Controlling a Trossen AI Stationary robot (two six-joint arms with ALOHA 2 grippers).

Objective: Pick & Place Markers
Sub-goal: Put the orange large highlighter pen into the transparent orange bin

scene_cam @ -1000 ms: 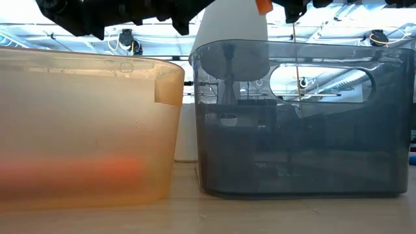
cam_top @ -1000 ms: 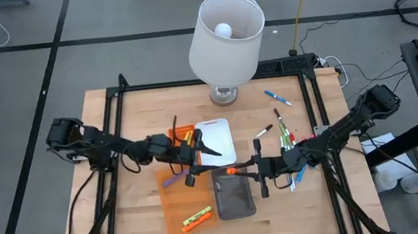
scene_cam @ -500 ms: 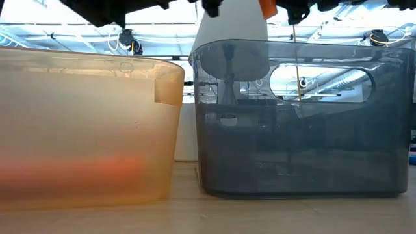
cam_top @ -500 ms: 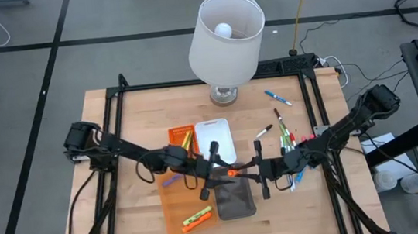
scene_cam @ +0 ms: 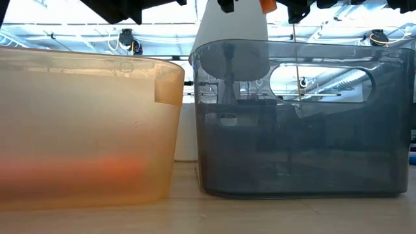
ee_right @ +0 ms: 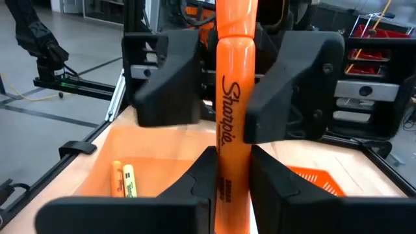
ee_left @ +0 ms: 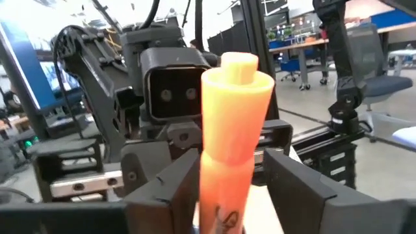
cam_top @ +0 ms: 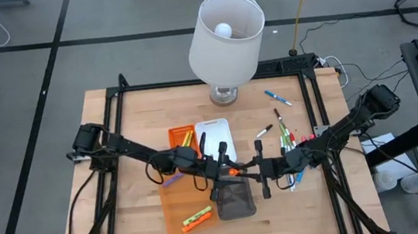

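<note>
Markers, item one: orange highlighter (ee_right: 233,104), Sharpie-branded, held lengthwise between the two arms above the far edge of the grey tray (cam_top: 236,201), mid-table.

Right gripper (cam_top: 255,170): fingers (ee_right: 195,185) narrowly set, clamped on the highlighter's barrel.

Left gripper (cam_top: 223,168): jaws roughly half parted, fingers (ee_left: 172,185) flanking the highlighter's other end (ee_left: 231,140); whether they touch it cannot be told.

Other markers: two in the upright orange tray (cam_top: 182,138); yellow-green and orange ones in the flat orange tray (cam_top: 174,210); a purple one (cam_top: 172,180) in it too; several loose on the table (cam_top: 141,210) near the right arm (cam_top: 287,138).
</note>
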